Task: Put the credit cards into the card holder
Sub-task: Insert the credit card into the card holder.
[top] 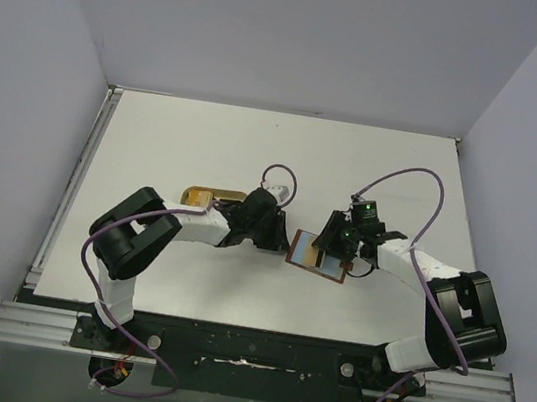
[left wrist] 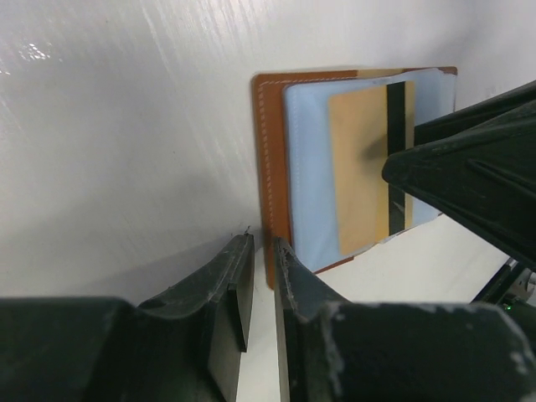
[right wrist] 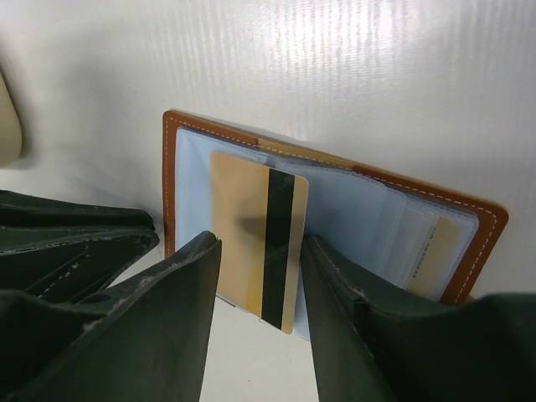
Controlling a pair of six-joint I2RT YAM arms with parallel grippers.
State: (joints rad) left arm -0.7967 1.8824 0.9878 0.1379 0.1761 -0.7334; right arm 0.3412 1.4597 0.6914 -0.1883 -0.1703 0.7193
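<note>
Insertion step: tan card (right wrist: pixel 243 209) lay between right claw (right wrist: pixel 260 249) fingers atop wallet (left wrist: pixel 270 167), grip unclear; left claw (left wrist: pixel 264 244) near-closed, hold unclear; next needed slot-ward push.

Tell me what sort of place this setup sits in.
Probably a robotics lab test cell: a white tabletop walled in by plain pale grey panels, with two black-and-white robot arms fixed at an aluminium-rail frame along its near edge.

A robot lab bench: white table (top: pixel 187 138), plain grey walls (top: pixel 294 33), aluminium mounting rail (top: pixel 37 328).
</note>
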